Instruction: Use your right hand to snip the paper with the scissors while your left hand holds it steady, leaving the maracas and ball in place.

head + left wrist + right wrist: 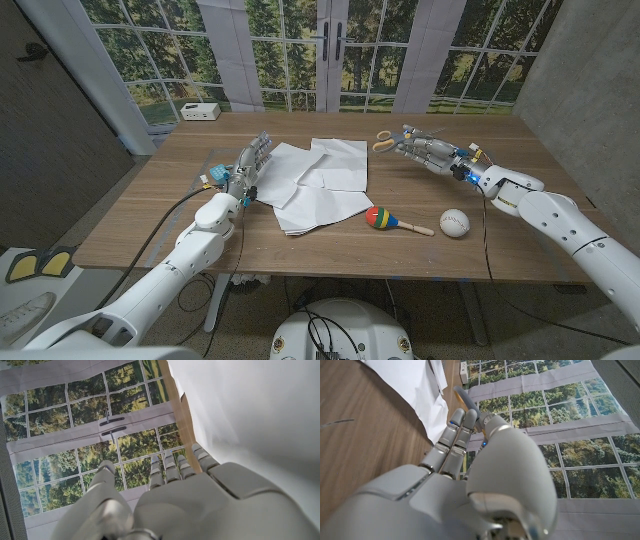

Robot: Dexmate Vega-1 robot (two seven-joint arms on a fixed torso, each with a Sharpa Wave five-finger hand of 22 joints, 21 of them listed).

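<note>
White paper (pixel 320 183) spread mid-bench (pixel 150 215), left robot hand (pixel 247 166) at its nine o'clock edge, fingers extended, gripping nothing, placed to steady. Right robot hand (pixel 425 150) at two o'clock, holding yellow-handled scissors (pixel 386 142). Maraca (pixel 385 219) and ball (pixel 454 223) at five o'clock, apart.

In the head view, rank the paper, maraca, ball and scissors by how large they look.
1. paper, by far the largest.
2. maraca, longest of the small things with its handle.
3 and 4. ball and scissors: unsure, since the right hand covers part of the scissors.
</note>
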